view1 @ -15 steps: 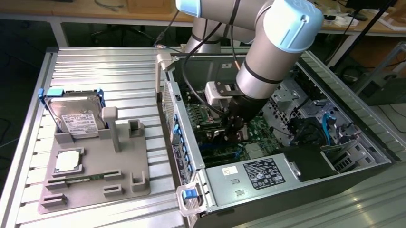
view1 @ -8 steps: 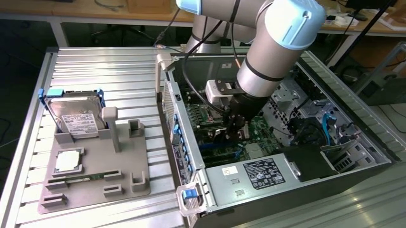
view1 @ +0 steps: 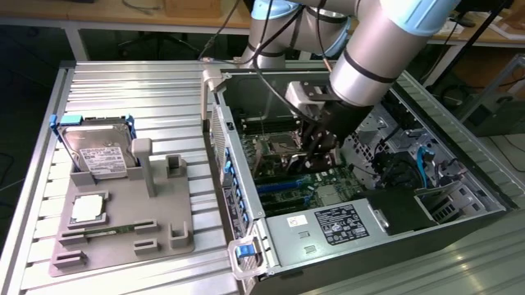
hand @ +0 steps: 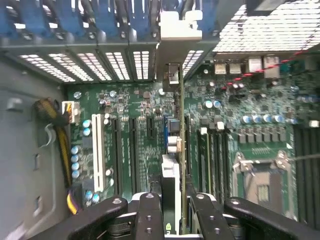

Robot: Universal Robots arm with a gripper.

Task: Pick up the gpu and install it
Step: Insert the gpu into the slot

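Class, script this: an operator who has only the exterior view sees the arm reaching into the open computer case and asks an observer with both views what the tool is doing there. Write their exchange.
Operator: The arm blocks my view. Is the tool holding anything?
Observer: Yes. In the wrist view the gpu stands edge-on between the fingers of the tool.
Operator: Which way does the card point?
Observer: Its metal end bracket faces the case's slotted rear panel.
Operator: Where is it over the board?
Observer: Above the black expansion slots of the motherboard, apart from the long white slot. I cannot tell whether it is seated.
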